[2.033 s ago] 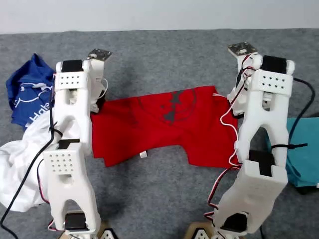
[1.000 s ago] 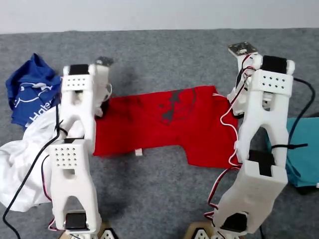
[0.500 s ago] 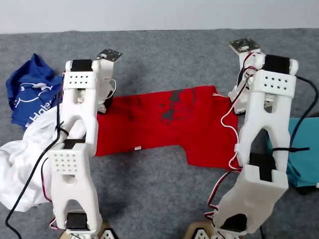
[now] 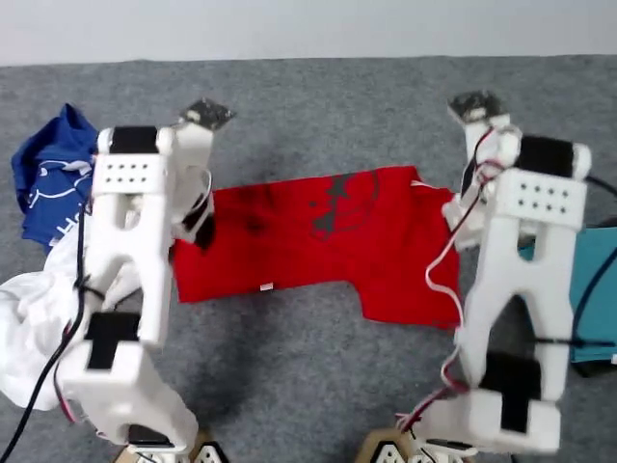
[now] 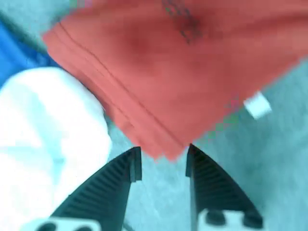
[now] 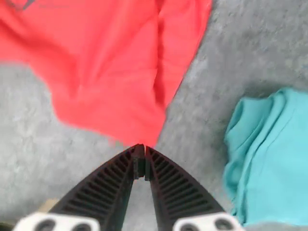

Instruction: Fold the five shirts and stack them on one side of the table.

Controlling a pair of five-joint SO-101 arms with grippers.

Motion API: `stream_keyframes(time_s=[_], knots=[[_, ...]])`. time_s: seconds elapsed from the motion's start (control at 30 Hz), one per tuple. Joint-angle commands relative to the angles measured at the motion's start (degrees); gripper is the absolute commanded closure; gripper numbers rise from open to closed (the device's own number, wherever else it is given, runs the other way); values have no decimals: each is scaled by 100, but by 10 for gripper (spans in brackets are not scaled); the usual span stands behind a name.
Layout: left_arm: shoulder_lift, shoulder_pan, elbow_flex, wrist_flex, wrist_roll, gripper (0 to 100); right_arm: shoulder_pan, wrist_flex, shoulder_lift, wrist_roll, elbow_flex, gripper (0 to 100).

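Observation:
A red shirt (image 4: 318, 241) with a dark print lies spread flat across the middle of the grey table. My left gripper (image 5: 162, 156) hangs open over the shirt's left corner (image 5: 163, 106), and the folded hem shows just past its fingertips. My right gripper (image 6: 141, 153) is shut, its tips right at the shirt's right edge (image 6: 120, 82); I cannot tell whether any cloth is pinched. In the high view the left arm (image 4: 135, 251) stands over the shirt's left end and the right arm (image 4: 525, 251) over its right end.
A blue shirt (image 4: 53, 174) lies crumpled at the back left, with a white shirt (image 4: 39, 318) heaped in front of it beside the left arm. A teal shirt (image 4: 588, 299) lies at the right edge, close to my right gripper (image 6: 269, 159).
Both arms have risen towards the camera. The red shirt's lower left part has drawn in and its small white tag has shifted up and left. The right side of the shirt has stayed put.

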Motion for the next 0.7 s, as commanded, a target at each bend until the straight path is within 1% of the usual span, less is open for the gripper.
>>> stream_keyframes(time_s=[0.0,0.07,0.2,0.37,0.67], knots=[[-765,53,971,79,-316,833,242,163,-866,79,853,990],[-835,53,1393,-79,-378,833,444,84,-1086,123,1257,990],[-826,35,2009,-510,-457,833,840,-57,-1279,554,1855,990],[-826,35,2422,-958,-536,832,1218,-57,-1314,782,1978,990],[-818,18,3064,-2022,-527,831,1288,13,-1323,818,1978,990]])
